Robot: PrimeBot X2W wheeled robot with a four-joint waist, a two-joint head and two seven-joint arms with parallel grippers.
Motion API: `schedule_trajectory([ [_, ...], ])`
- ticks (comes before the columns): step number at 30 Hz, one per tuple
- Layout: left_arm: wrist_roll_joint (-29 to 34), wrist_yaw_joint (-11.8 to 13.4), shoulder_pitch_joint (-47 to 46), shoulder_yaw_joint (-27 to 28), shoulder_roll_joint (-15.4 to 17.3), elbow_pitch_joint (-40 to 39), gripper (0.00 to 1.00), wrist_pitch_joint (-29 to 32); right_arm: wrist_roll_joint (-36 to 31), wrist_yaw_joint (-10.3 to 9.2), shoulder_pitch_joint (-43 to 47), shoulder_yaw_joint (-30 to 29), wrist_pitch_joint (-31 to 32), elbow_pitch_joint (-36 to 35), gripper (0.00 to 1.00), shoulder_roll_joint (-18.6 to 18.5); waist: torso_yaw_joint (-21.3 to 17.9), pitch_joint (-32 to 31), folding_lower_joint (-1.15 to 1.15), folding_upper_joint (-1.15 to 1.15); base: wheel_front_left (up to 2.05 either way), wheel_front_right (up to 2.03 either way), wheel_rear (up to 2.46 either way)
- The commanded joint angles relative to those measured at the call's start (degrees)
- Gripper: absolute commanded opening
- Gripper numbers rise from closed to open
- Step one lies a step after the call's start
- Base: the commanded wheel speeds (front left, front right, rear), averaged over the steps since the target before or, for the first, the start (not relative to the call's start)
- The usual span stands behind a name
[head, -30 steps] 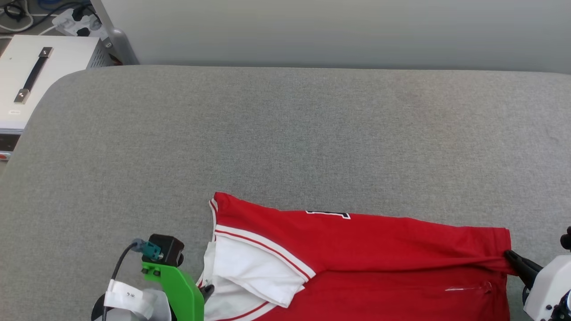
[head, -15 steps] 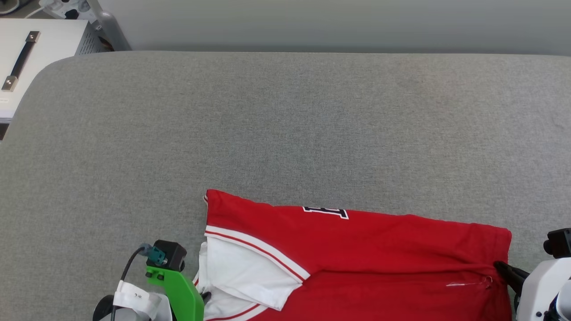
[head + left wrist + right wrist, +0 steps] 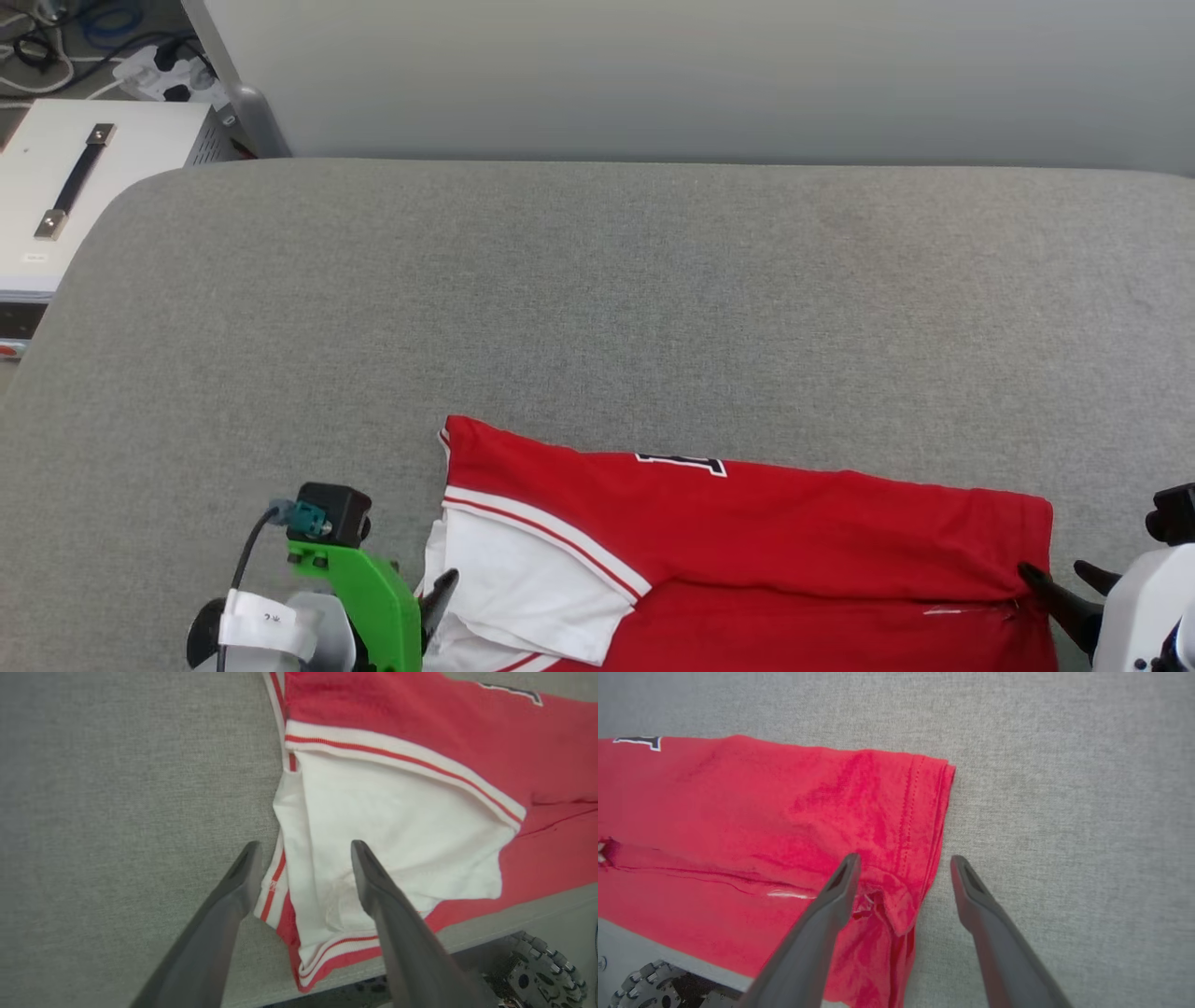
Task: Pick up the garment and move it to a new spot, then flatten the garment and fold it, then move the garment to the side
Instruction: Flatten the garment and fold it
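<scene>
Grey fabric desk with the folded red jersey T-shirt at its near edge, left claw and right claw both spread open astride sleeve and hem; a finger snagging cloth on retreat could pull the fold apart.

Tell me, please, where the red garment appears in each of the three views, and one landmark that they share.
Head view: the garment lies along the bottom edge, centre to right, on the grey surface.
Left wrist view: the garment fills the upper right; its white sleeve is at the centre.
Right wrist view: the garment covers the left half; its hem ends near the centre.
Shared landmark: the black-and-white lettering on its far edge.
</scene>
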Motion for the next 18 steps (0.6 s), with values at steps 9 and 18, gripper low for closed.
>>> schedule_trajectory([
  [9,3.98,2.73,0.96,7.25,-2.67,-3.21,1.00,-18.98,-1.59,-0.04,3.02,-7.84,7.41,-5.62,1.00,4.17,0.40,-1.43,0.00,0.00,0.00,0.00,0.00],
  [18,15.22,0.68,-0.17,15.02,-5.63,-0.70,1.00,-31.77,-6.78,-0.04,3.48,-15.42,13.10,-5.92,1.00,11.76,1.82,0.63,0.00,0.00,0.00,0.00,0.00],
])
